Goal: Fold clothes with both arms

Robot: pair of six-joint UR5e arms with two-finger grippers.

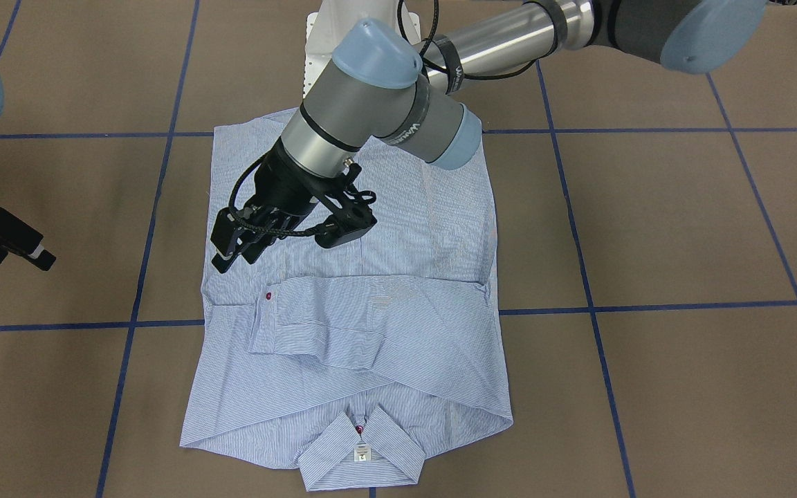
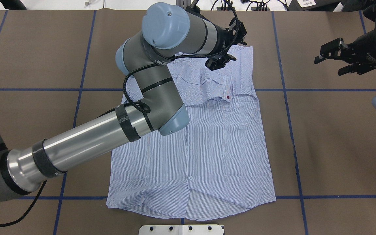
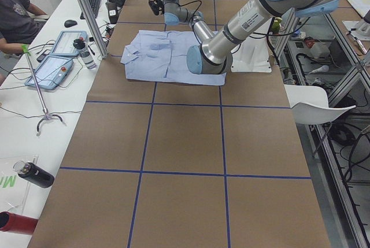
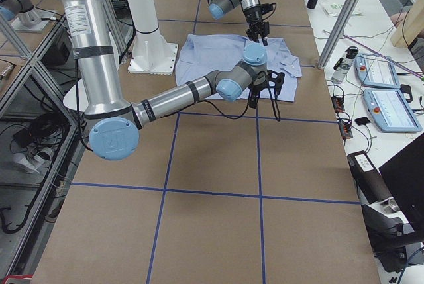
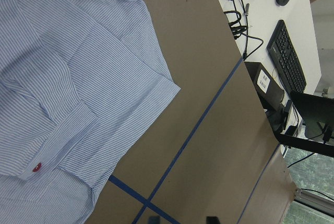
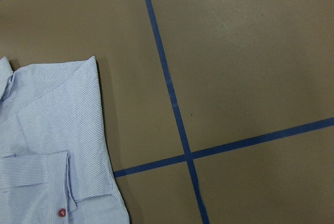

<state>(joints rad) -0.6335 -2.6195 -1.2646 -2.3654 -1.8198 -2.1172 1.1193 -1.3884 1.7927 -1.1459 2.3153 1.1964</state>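
The light-blue striped shirt [image 1: 385,325] lies flat on the brown table, collar [image 1: 360,449] on the far side from the robot. A sleeve is folded across it, and the cuff shows a red button [image 2: 228,97]. The shirt also shows in the overhead view [image 2: 207,147] and in both wrist views [image 5: 62,78] [image 6: 57,119]. My left gripper [image 1: 232,257] hovers over the shirt near the cuff and the shirt's side edge, open and empty; it also shows in the overhead view [image 2: 220,62]. My right gripper [image 2: 328,65] is open and empty over bare table, well off the shirt's side.
Blue tape lines [image 2: 286,89] divide the brown table into squares. The white pedestal base [image 2: 181,229] stands at the robot's edge, close to the shirt's hem. A side desk with tablets [image 3: 55,63], bottles and a seated person runs along the far side.
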